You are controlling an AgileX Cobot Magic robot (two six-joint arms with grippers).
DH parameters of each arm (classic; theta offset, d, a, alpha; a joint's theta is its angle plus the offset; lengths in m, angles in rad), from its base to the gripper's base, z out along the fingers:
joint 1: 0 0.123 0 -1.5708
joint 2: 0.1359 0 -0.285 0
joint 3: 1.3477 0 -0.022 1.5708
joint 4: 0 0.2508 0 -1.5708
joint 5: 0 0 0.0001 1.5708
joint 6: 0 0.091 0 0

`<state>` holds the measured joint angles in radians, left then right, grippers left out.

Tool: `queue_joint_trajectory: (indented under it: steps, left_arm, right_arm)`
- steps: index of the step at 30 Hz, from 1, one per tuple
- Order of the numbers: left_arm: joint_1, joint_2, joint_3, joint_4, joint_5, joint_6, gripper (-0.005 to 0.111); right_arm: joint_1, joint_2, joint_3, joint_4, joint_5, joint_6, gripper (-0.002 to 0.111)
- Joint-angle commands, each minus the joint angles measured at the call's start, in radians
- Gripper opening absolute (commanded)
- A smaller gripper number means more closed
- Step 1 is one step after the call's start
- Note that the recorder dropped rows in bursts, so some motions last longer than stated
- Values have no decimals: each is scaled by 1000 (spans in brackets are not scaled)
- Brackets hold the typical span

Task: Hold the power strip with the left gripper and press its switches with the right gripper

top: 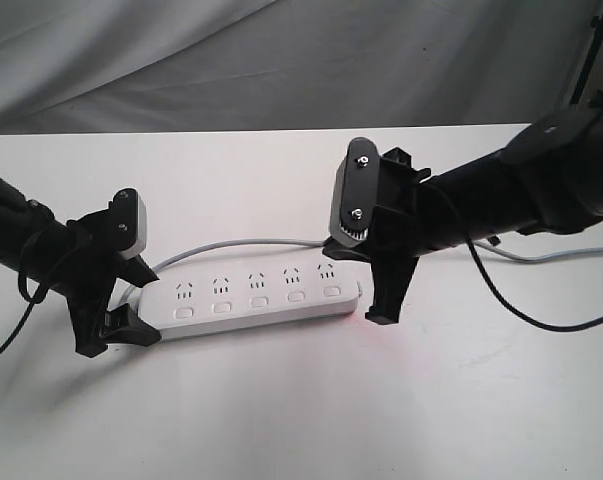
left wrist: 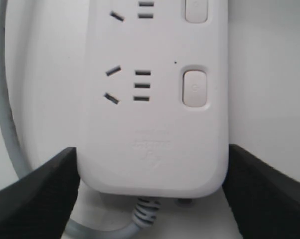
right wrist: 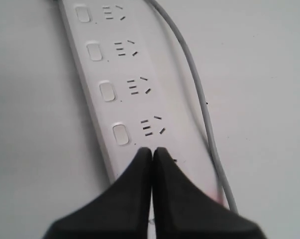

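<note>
On the white worktop (top: 281, 400), with wrinkled grey cloth (top: 231, 60) hanging behind its far edge, the power strip (top: 251, 290) lies lengthwise across the middle. My left gripper (left wrist: 152, 172) pinches its cord end between both fingers. My right gripper (right wrist: 152, 152), fingers pressed together, sits over the opposite end beside the last of the switches (top: 259, 303). The grey cord (top: 241, 243) trails toward the right edge.

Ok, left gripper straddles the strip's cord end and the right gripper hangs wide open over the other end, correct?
No: the right wrist view shows the right gripper shut, jaws together, over that end of the power strip. The left gripper does straddle the cord end.
</note>
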<state>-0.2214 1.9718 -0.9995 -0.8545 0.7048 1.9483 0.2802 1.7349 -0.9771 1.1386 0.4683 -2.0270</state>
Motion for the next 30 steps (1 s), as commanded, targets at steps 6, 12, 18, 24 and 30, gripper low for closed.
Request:
queue_joint_trajectory:
  steps: [6, 12, 18, 24, 30]
  left_arm:
    - [-4, -4, -6, 0, 7, -3, 69]
    - [-4, -4, -6, 0, 7, -3, 69]
    - [-4, -4, -6, 0, 7, -3, 69]
    - [-4, -4, -6, 0, 7, -3, 69]
    - [-4, -4, -6, -2, 7, -3, 69]
  right_arm:
    - [0, -261, 214, 96, -39, 16, 0]
    - [0, -345, 287, 101, -22, 20, 0]
    - [0, -358, 289, 102, -13, 20, 0]
    - [0, -358, 289, 102, -27, 20, 0]
    - [0, -480, 303, 110, -138, 76, 0]
